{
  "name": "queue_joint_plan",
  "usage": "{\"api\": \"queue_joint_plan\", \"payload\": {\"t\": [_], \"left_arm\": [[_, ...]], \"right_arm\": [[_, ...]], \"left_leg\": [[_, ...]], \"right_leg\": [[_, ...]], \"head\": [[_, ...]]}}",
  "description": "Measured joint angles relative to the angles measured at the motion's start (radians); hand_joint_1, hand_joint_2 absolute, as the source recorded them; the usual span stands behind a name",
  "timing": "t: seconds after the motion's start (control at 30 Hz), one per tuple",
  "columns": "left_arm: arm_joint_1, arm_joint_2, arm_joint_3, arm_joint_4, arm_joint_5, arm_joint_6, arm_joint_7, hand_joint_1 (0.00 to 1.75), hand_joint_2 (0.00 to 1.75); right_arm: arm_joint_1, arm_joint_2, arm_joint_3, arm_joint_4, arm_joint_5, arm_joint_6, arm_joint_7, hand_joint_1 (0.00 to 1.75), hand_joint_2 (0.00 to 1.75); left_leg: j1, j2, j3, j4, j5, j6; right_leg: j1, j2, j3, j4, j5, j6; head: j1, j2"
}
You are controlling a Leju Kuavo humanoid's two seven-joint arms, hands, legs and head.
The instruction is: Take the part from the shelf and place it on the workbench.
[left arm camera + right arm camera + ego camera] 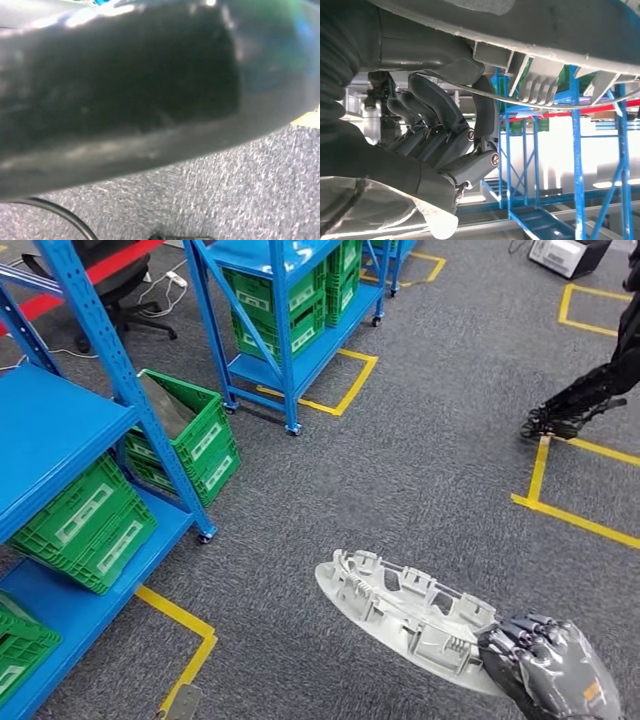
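The part (404, 615) is a long, flat, light-grey plastic panel with ribs and clips on its upper face. It hangs level above the grey carpet at the lower right of the head view. My right hand (547, 665) grips its near end, fingers wrapped over the edge. In the right wrist view the dark fingers (444, 125) curl against the part's upper face, with the thumb pressed to it. The blue shelf (68, 430) stands to the left, apart from the part.
Green crates (87, 525) sit on the blue shelf and one (189, 430) on the floor beside it. A second blue rack (294, 310) stands further back. Yellow floor tape (573, 515) marks bays on the right. A dark robot foot (566, 415) stands at the far right.
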Motion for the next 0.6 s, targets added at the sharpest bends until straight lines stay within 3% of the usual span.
{"api": "queue_joint_plan", "payload": {"t": [0.1,0.13,0.17,0.2,0.27,0.33,0.47,0.53,0.6], "left_arm": [[0.0,-0.002,0.0,0.0,0.0,0.0,0.0,0.0,0.0],[0.001,-0.002,0.0,0.0,0.0,0.0,0.0,0.0,0.0],[0.001,-0.002,0.0,0.0,0.0,0.0,0.0,0.0,0.0],[0.001,-0.002,0.0,0.0,0.0,0.0,0.0,0.0,0.0],[0.0,-0.002,0.0,0.0,0.0,-0.001,0.0,0.0,0.0],[0.0,-0.002,0.0,0.0,0.0,-0.001,0.0,0.0,0.0],[0.0,-0.001,0.0,0.0,0.0,-0.001,-0.001,0.0,0.0],[-0.001,-0.001,0.0,0.0,0.0,0.0,-0.001,0.0,0.0],[0.0,-0.001,0.0,0.0,0.0,0.0,-0.001,0.0,0.0]], "right_arm": [[0.002,0.0,-0.001,-0.001,0.0,0.0,0.0,1.75,1.75],[0.004,0.0,-0.001,-0.001,0.0,0.0,0.0,1.75,1.75],[0.005,0.0,-0.001,-0.001,0.0,0.0,0.0,1.75,1.75],[0.006,0.0,-0.001,-0.001,0.0,0.0,0.0,1.75,1.75],[0.005,0.0,-0.001,-0.001,0.0,0.001,0.0,1.75,1.75],[0.004,0.0,-0.001,-0.001,0.0,0.001,-0.001,1.75,1.75],[0.003,0.0,-0.001,-0.001,-0.001,0.002,-0.003,1.75,1.75],[0.003,0.001,-0.001,-0.001,-0.002,0.002,-0.005,1.75,1.75],[0.003,0.001,-0.001,-0.001,-0.002,0.002,-0.006,1.75,1.75]], "left_leg": [[-0.001,0.007,-0.001,-0.002,0.001,0.005],[-0.002,0.01,-0.001,-0.001,0.0,0.005],[-0.002,0.012,-0.001,-0.001,0.0,0.005],[-0.002,0.014,0.001,0.0,-0.001,0.004],[-0.003,0.016,0.001,0.005,-0.005,-0.003],[-0.007,0.017,-0.002,0.013,-0.008,-0.013],[-0.004,0.018,-0.009,0.03,-0.022,-0.03],[-0.001,0.015,-0.044,0.113,-0.075,-0.038],[0.0,0.013,-0.106,0.253,-0.137,-0.042]], "right_leg": [[-0.003,-0.009,-0.09,0.193,-0.089,0.01],[-0.004,-0.01,-0.107,0.23,-0.097,0.013],[-0.005,-0.011,-0.104,0.226,-0.085,0.015],[-0.007,-0.013,-0.08,0.18,-0.056,0.016],[-0.01,-0.024,-0.002,0.033,0.004,0.019],[-0.008,-0.029,0.044,-0.05,0.024,0.01],[-0.005,-0.021,0.047,-0.058,0.026,-0.016],[-0.007,-0.02,0.049,-0.062,0.028,-0.027],[-0.007,-0.017,0.048,-0.062,0.028,-0.031]], "head": [[0.002,0.0],[0.002,0.0],[0.002,0.0],[0.002,0.0],[0.002,0.0],[0.0,0.0],[-0.003,0.0],[-0.005,0.0],[-0.006,0.0]]}}
